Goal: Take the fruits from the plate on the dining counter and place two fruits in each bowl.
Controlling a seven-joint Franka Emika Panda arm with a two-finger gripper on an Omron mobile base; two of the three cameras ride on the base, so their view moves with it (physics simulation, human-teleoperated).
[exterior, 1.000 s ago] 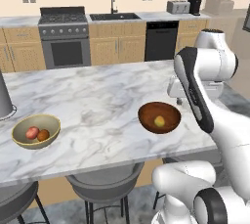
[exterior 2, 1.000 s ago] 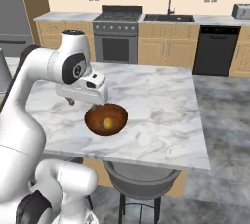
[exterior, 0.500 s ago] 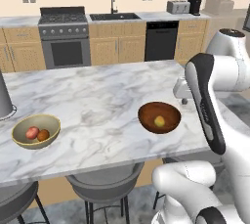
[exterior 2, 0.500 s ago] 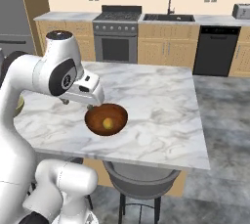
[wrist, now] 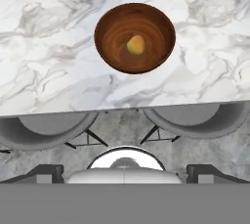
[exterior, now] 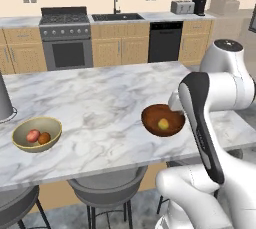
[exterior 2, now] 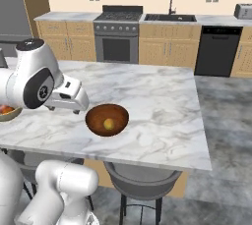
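Fruit sorted into two bowls on the marble counter.
Left, the tan bowl holds a red fruit and an orange one; right, the brown bowl holds a yellow-green fruit; the gripper stands wide open, empty.

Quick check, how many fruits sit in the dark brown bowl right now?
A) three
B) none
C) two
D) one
D: the dark brown bowl holds a single yellow-green fruit, also seen in the right base view, while the red fruit and orange fruit lie in the tan bowl.
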